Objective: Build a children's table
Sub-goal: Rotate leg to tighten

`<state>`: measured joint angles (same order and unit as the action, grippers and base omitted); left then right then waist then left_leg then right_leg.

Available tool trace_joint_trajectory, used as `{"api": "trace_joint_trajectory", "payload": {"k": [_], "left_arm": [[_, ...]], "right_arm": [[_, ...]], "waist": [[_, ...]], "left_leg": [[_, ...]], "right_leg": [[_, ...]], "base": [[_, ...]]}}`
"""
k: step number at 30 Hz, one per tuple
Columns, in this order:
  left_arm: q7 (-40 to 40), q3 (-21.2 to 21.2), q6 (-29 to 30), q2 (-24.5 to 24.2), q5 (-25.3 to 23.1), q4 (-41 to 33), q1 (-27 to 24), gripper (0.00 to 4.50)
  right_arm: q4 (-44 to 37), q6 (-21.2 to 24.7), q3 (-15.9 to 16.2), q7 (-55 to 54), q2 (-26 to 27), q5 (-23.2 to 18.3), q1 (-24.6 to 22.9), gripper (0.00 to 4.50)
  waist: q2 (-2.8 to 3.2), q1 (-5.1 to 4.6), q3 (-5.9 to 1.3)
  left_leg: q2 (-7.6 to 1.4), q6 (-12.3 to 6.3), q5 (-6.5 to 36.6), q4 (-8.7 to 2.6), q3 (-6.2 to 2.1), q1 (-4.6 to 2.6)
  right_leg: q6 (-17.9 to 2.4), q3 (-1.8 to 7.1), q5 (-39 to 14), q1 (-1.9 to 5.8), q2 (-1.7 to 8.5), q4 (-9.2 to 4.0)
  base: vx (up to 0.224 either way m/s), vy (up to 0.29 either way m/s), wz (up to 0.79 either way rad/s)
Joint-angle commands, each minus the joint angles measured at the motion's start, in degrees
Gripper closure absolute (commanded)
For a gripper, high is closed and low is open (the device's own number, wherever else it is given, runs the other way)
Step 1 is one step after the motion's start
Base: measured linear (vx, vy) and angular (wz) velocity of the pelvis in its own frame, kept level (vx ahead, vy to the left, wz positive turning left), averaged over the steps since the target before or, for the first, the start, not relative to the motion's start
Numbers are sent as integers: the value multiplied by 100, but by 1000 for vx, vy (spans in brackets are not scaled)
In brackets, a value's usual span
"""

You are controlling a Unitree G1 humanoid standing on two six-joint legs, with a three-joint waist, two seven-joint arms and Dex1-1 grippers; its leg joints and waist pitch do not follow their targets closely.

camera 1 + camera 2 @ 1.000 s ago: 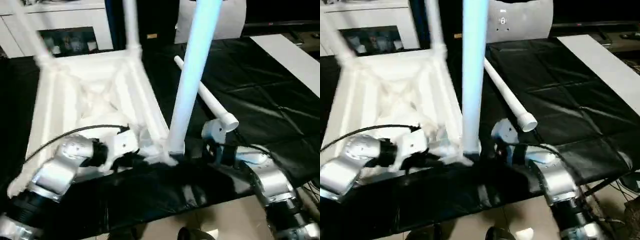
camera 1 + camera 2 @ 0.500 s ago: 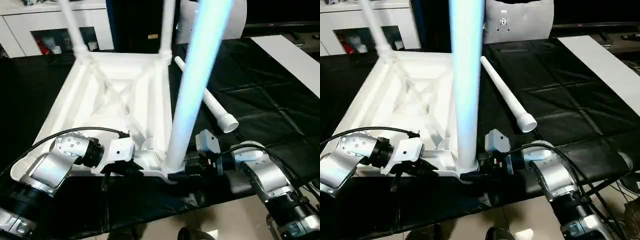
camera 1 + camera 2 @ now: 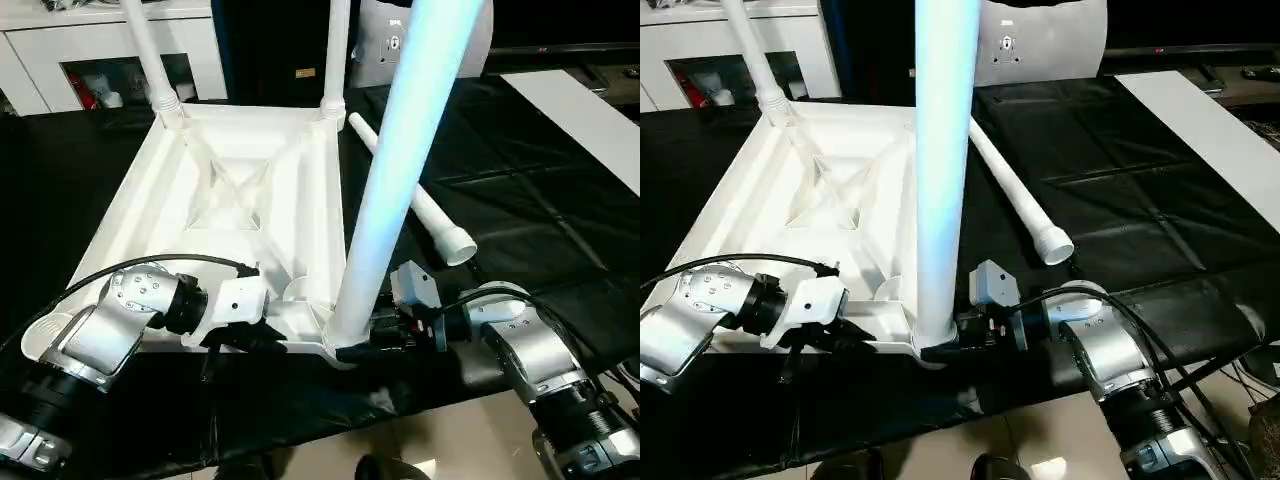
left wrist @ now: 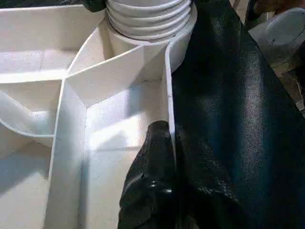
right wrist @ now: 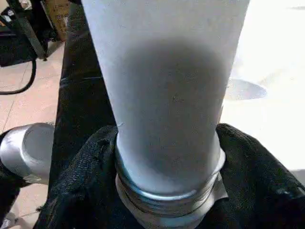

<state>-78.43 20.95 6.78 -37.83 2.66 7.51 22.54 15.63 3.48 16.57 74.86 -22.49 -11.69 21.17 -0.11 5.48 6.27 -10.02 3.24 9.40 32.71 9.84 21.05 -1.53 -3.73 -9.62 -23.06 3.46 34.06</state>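
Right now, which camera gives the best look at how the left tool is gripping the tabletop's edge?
The left wrist view: its black fingers pinch the thin white wall of the tabletop, just below the corner socket. The head views show the left tool at the near edge from the side, its fingers mostly hidden. The right wrist view looks at the leg instead.

Left gripper (image 4: 164, 162) pinching table top (image 4: 71, 119) rim beside leg (image 4: 147, 19) socket

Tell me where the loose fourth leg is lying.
In the left eye view, the loose leg lies flat on the black cloth, just right of the upturned tabletop.
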Motion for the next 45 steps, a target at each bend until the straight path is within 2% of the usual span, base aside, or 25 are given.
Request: {"api": "trace_joint_trajectory", "payload": {"k": [1,5,7,10,12,13,14,15,16,18,20,21,22,23,24,25,26,28,30,33,36,38,40,42,45], "left_arm": [[-30,252,191,44,-29,-190,-176,450],[734,8,1014,332,55,-735,-455,450],[1243,-127,1552,656,139,-1089,-586,450],[1655,-154,1927,942,77,-1355,-670,450],[1870,-151,2159,1117,35,-1497,-710,450],[2146,-147,2467,1345,-12,-1666,-749,450],[2280,-144,2604,1464,-37,-1729,-760,450],[2548,-142,2835,1678,-113,-1822,-766,450],[2899,-141,3124,1964,-221,-1895,-750,450],[3393,-144,3359,2357,-402,-1818,-647,450],[3726,-148,3456,2615,-519,-1724,-551,450],[4077,-177,3512,2862,-630,-1614,-437,450],[4206,-176,3530,2957,-671,-1566,-372,450],[4253,-168,3547,3000,-687,-1553,-332,450],[4309,-148,3578,3058,-707,-1545,-276,450],[4271,-116,3508,3017,-729,-1520,-237,450],[4265,-112,3504,3008,-734,-1520,-234,450],[4088,-80,3364,2780,-836,-1501,-229,450],[3948,-108,3282,2612,-844,-1494,-262,450],[3784,-165,3152,2359,-766,-1491,-304,450],[3659,-209,3018,2195,-716,-1453,-311,450],[3471,-318,2647,1958,-667,-1311,-307,450],[3462,-335,2550,1910,-671,-1265,-299,450],[3517,-441,2330,1873,-650,-1112,-264,450],[3679,-596,2228,1956,-590,-953,-246,450]], "right_arm": [[-101,-21,56,-159,43,52,-110,176],[-179,41,-62,-942,463,118,-352,176],[-200,121,-162,-1518,849,111,-467,176],[-169,233,-207,-2042,1190,148,-520,176],[-118,280,-231,-2342,1393,172,-527,176],[-39,364,-284,-2727,1658,197,-516,176],[14,414,-317,-2925,1793,204,-497,176],[116,485,-378,-3280,2030,234,-454,176],[288,535,-462,-3738,2318,318,-373,177],[616,517,-567,-4333,2621,495,-196,177],[847,505,-640,-4727,2796,606,-53,177],[1068,514,-735,-5135,2940,698,111,177],[1162,559,-807,-5314,3015,701,191,177],[1214,571,-843,-5405,3049,718,237,177],[1286,586,-898,-5532,3099,745,303,177],[1306,551,-899,-5534,3086,777,320,177],[1306,544,-897,-5535,3083,785,320,177],[1308,393,-953,-5535,3013,891,284,121],[1301,303,-1039,-5547,2948,881,246,97],[1160,120,-1105,-5539,2802,847,157,73],[928,76,-1156,-5433,2686,778,54,47],[483,-71,-1135,-4951,2388,668,-178,36],[382,-117,-1117,-4848,2316,661,-240,11],[-80,-113,-1103,-4581,2093,565,-491,4],[-677,15,-1115,-4367,1861,429,-828,4]], "waist": [[17,-28,-384],[15,-68,-346],[23,-94,-294],[-10,-218,-248],[-10,-305,-238],[0,-345,-246],[-7,-382,-252],[29,-406,-236],[8,-444,-225],[24,-496,-210],[45,-575,-196],[98,-616,-194],[120,-646,-215],[147,-648,-214],[163,-663,-189],[138,-656,-180],[133,-651,-179],[110,-617,-179],[122,-608,-191],[129,-577,-222],[132,-500,-250],[110,-393,-285],[119,-336,-348],[108,-236,-405],[89,-197,-456]], "left_leg": [[-338,-263,1457,-390,-95,-77],[-333,-207,1696,-415,-109,-81],[-323,-93,2044,-423,-124,-122],[-272,32,2335,-455,-194,-77],[-254,41,2479,-442,-221,-93],[-251,35,2533,-437,-232,-114],[-254,45,2497,-444,-237,-88],[-246,39,2552,-456,-256,-79],[-244,53,2674,-466,-270,-82],[-223,63,2928,-429,-274,-172],[-227,78,3079,-432,-299,-189],[-250,81,3321,-468,-321,-191],[-283,79,3492,-496,-361,-167],[-302,73,3587,-522,-377,-163],[-323,68,3777,-567,-387,-167],[-286,68,3856,-541,-367,-224],[-260,62,3805,-514,-351,-247],[-222,-4,3381,-468,-335,-209],[-233,-16,3275,-471,-337,-201],[-261,-23,3108,-487,-313,-199],[-283,-37,2852,-516,-288,-150],[-275,-109,2482,-487,-218,-160],[-294,-159,2144,-482,-194,-127],[-317,-321,1516,-438,-137,-99],[-293,-368,1372,-399,-111,-78]], "right_leg": [[-1174,326,-1954,249,499,-416],[-1112,322,-2304,230,488,-445],[-951,316,-2993,180,512,-530],[-564,252,-3807,204,517,-616],[-417,223,-4101,187,532,-684],[-369,209,-4151,181,536,-714],[-395,200,-4044,203,528,-693],[-374,159,-4024,208,522,-724],[-332,134,-4039,195,501,-751],[-288,100,-4188,129,500,-811],[-244,38,-4161,142,485,-842],[-219,-24,-3965,170,451,-854],[-234,-77,-3611,247,456,-835],[-281,-89,-3424,267,467,-818],[-340,-78,-3135,257,453,-794],[-365,-62,-3197,198,472,-829],[-362,-54,-3309,176,496,-856],[-291,-33,-3690,186,570,-913],[-302,-28,-3666,185,570,-911],[-471,30,-3281,177,556,-854],[-643,95,-2813,210,541,-768],[-786,171,-2430,196,522,-715],[-841,201,-2163,244,530,-644],[-1014,215,-1439,254,493,-562],[-1010,229,-1520,278,501,-528]], "base": [[0,0,0],[0,0,0],[0,0,0],[0,0,0],[0,0,0],[0,0,0],[0,0,0],[-28,24,-18],[-28,24,-18],[0,0,0],[0,0,0],[0,0,0],[0,0,0],[0,0,0],[0,0,0],[0,0,0],[0,0,0],[0,0,0],[0,0,0],[0,0,0],[0,0,0],[0,0,0],[0,0,0],[0,0,0],[17,-8,2]]}}
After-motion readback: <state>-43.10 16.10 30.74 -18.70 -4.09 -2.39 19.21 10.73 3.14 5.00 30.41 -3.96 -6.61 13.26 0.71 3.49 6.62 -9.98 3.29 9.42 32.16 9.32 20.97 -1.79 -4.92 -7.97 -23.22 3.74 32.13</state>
